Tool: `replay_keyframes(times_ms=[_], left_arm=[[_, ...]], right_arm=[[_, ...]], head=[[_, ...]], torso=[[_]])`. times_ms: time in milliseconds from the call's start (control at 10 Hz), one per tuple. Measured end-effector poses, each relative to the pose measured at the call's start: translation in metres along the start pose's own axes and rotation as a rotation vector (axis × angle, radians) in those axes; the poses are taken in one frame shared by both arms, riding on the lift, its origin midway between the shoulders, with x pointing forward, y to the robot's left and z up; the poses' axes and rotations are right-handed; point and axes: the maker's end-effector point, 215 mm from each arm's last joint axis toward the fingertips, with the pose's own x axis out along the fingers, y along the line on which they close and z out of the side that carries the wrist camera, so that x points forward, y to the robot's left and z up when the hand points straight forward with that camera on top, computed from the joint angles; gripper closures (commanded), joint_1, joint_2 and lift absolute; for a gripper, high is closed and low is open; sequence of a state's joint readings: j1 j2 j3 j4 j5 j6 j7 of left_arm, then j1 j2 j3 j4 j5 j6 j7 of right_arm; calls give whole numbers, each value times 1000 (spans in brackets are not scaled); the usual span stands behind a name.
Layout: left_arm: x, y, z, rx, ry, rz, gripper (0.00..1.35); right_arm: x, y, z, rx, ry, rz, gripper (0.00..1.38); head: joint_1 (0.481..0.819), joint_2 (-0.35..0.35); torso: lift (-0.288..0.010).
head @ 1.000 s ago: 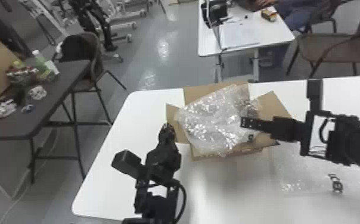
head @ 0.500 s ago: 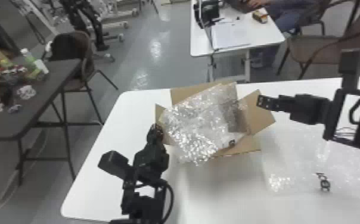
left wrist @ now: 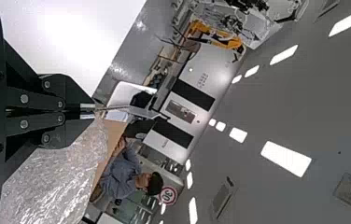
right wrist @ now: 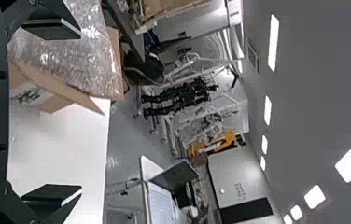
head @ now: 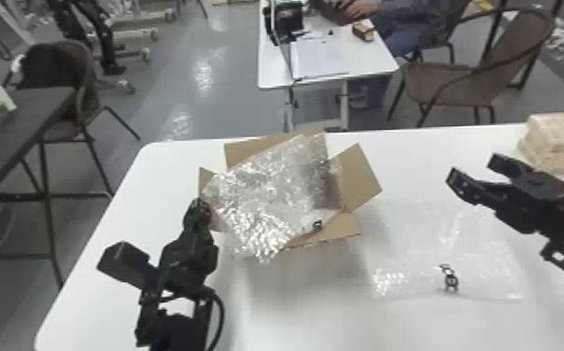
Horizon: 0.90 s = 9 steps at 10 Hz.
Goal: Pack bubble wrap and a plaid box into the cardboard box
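The bubble wrap (head: 267, 191) lay across the top of the open cardboard box (head: 358, 177), near the far edge of the white table (head: 295, 308), toward its far left corner. The left gripper (head: 198, 207), fingers pressed together, stood at the wrap's left edge; whether they pinched it could not be told. The right gripper (head: 475, 169), released, was above the table's right half. The plaid box (head: 557, 140) sat by the far edge, well right of the cardboard box. A clear plastic sheet (head: 477, 261) lay flat between the cardboard box and the right edge.
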<state>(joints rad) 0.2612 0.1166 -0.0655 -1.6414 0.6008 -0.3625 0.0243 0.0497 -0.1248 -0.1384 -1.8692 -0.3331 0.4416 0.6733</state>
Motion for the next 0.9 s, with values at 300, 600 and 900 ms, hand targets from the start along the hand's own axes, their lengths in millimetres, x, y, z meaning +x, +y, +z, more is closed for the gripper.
replay_keyframes(times_ms=[300,600,900], left_arm=[[-3,5,-3,-3,8,10,1204],[-7,10,-6,-2,17,20,1204],[-9,13,-10,2,30,24,1204]], right_arm=[[-90,-63,1,-126,-134,-283,131],[-170,-107,-11,-233,-119,-468,131],[-224,-142,-40,-229,-78,-577,140]], head=[[695,17],[695,-71],[695,-142]], torso=[[-110],[-110],[-110]])
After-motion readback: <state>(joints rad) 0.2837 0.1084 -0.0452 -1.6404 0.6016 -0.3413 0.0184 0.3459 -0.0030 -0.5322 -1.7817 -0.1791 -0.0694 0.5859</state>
